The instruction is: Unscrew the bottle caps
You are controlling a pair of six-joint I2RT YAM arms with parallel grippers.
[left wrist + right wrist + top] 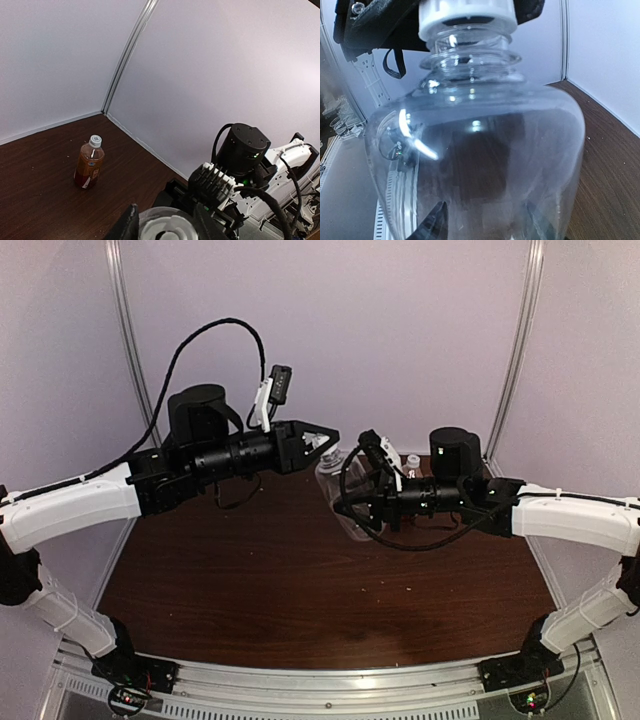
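Observation:
A clear colourless bottle [330,480] is held above the table between the two arms. My right gripper [352,504] is shut on its body. In the right wrist view the bottle [475,165] fills the frame and my fingers [435,225] show dimly through its wall. Its white bottle cap [467,17] sits on the neck, with my left gripper [328,440] opening around it. In the left wrist view that cap [167,229] lies between the two dark fingers [127,225]. The amber bottle [89,164] stands upright on the table with its white cap [95,141] on.
The brown wooden table [300,590] is boxed in by pale walls with metal corner posts [130,350]. The amber bottle's cap [412,460] peeks out behind the right arm near the back wall. A cable [390,540] loops under the right wrist.

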